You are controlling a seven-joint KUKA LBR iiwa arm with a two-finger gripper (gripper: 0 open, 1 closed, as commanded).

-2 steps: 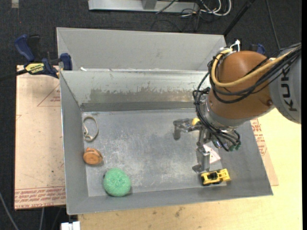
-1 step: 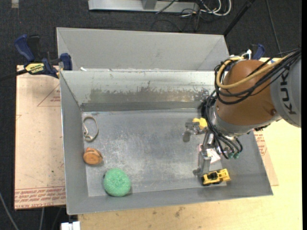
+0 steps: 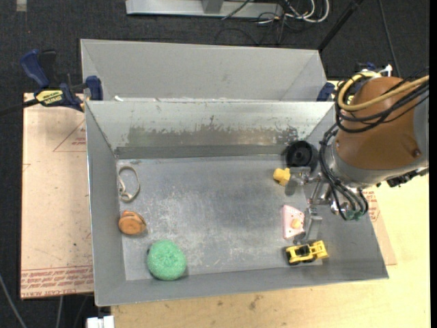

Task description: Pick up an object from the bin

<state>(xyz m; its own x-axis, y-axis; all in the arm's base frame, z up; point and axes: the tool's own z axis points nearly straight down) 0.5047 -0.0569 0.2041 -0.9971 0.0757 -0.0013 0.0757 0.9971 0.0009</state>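
Note:
My gripper (image 3: 314, 216) hangs at the right side of the bin, under the orange cover of the wrist. Just to its left, touching or nearly so, lies a small pink and white wedge-shaped piece (image 3: 293, 221). A yellow toy vehicle with black wheels (image 3: 306, 252) sits right below the gripper, near the front right corner. A little yellow lump (image 3: 281, 176) lies above the wedge, toward the back wall. Nothing can be seen held by the gripper.
A black round thing (image 3: 298, 154) sits by the back wall at the right, close to the arm. At the left are a pale loop-shaped clip (image 3: 128, 183), a brown wooden disc (image 3: 132, 223) and a green fuzzy ball (image 3: 166, 260).

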